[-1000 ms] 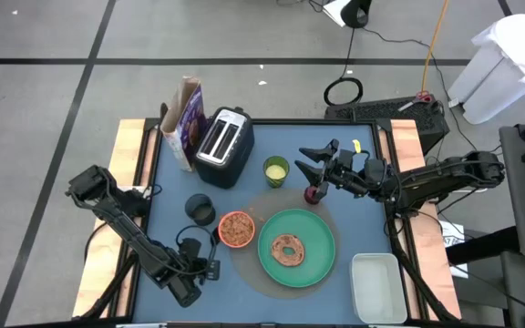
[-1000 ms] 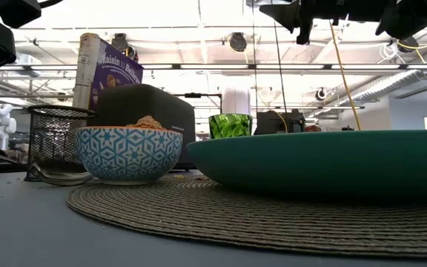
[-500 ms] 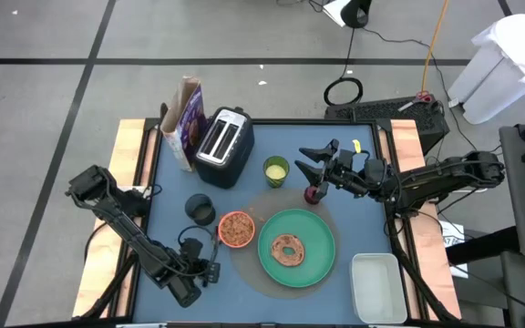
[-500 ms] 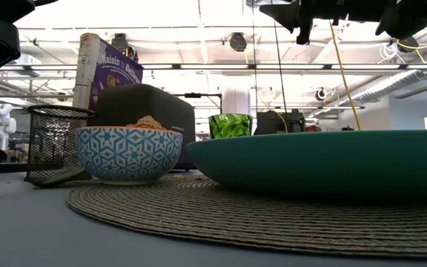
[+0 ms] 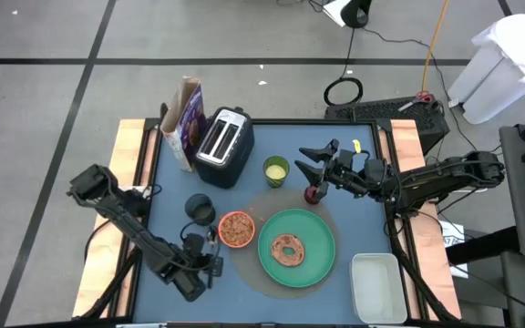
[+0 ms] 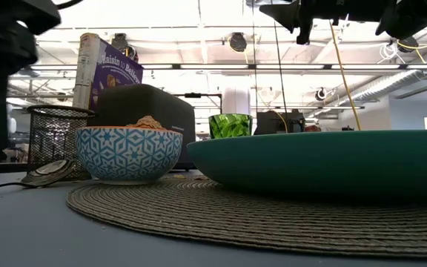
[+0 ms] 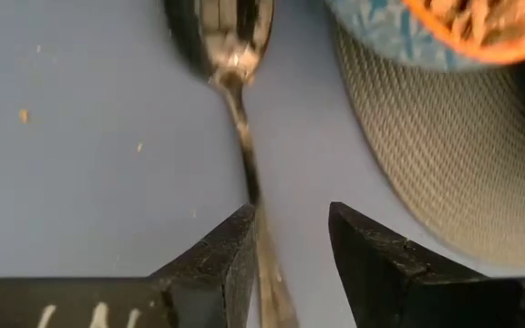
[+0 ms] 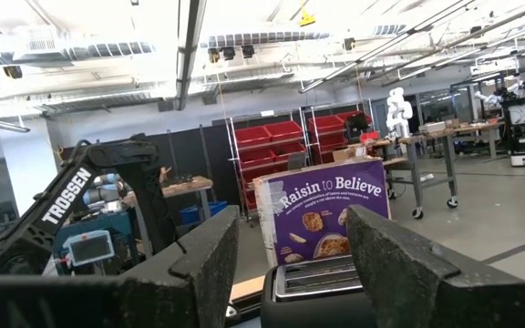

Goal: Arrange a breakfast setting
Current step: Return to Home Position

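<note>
- My left claw (image 7: 290, 219) sits low over the table with its fingers parted. The gap is wider than the handle lying in it, so it grips nothing.
- The metal spoon (image 7: 235, 100) lies flat on the blue tabletop (image 5: 167, 187). Its handle runs between those fingers, close to one of them, and its scoop end points away from the claw.
- I judge the spoon stiff, light, thin and slick. Lying flat on a hard top, it gives little height to pinch.
- If it needs another nudge, I would take the narrow handle across its width, pads down at the table. The rounded scoop would likely skate out.
- The orange bowl (image 5: 236, 229) is just right of the spoon, filled, at the left edge of the woven mat (image 6: 199, 215). It could spill if bumped.
- Right of the bowl, the green plate (image 5: 322, 228) carries the bagel (image 5: 289, 249). The dark-red fruit (image 5: 313, 192) sits at the mat's far edge.
- My right claw (image 5: 315, 157) hangs half open above that fruit.
- The cereal box (image 5: 190, 123) stands far left, beside the toaster (image 5: 224, 146).
</note>
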`<state>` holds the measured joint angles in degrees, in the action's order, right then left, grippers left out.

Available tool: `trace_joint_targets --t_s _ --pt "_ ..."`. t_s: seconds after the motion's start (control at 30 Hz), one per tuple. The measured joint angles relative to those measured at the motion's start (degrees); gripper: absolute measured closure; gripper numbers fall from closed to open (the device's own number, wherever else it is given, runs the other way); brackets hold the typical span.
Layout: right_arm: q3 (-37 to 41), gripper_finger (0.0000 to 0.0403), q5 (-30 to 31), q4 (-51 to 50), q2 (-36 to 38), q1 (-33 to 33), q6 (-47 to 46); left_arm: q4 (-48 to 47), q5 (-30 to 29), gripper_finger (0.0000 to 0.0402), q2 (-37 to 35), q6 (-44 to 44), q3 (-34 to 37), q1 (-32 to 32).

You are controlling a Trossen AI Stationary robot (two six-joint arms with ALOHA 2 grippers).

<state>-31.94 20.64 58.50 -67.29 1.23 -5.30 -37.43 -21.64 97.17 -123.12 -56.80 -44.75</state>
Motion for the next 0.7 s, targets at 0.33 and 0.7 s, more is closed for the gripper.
trace_joint_targets --t_s 0.33,0.7 --pt "0.02 0.0204 -0.54 -0.43 1.94 -0.01 0.0 2.6 2.53 0.0256 -2.82 6.13 0.0 2.9" --pt "0.02 0.0204 -8.85 -21.01 16.87 -0.02 -0.02 8.06 -1.5 0.0257 -18.53 31.04 -0.09 2.95"
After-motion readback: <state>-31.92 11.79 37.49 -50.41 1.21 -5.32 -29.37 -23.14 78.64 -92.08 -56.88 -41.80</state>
